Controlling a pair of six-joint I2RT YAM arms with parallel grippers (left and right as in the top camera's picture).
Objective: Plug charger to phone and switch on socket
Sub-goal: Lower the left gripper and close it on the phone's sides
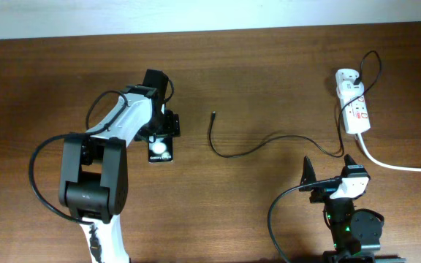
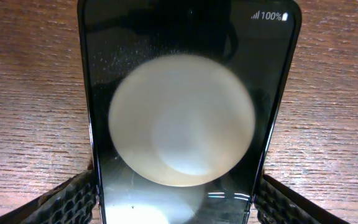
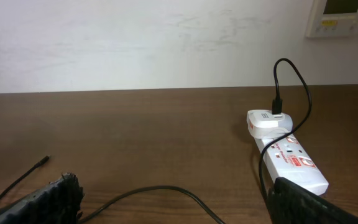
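Ribbed left fingers (image 2: 61,202) straddle the glossy rectangular phone (image 2: 185,74) on a grainy wooden table (image 2: 30,93); right fingers (image 3: 42,202) gape.

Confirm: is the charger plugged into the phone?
Not plugged in. The charger tip lies loose on the table, well apart from the phone; no cable reaches the phone.

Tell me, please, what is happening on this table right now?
Two robot arms are working on charging a phone. The left gripper is down over the phone, straddling its long edges; whether it already grips is unclear. The charger lies loose on the table, its tip apart from the phone, its other end in the adapter on the socket. The right gripper hangs open and empty near the socket.
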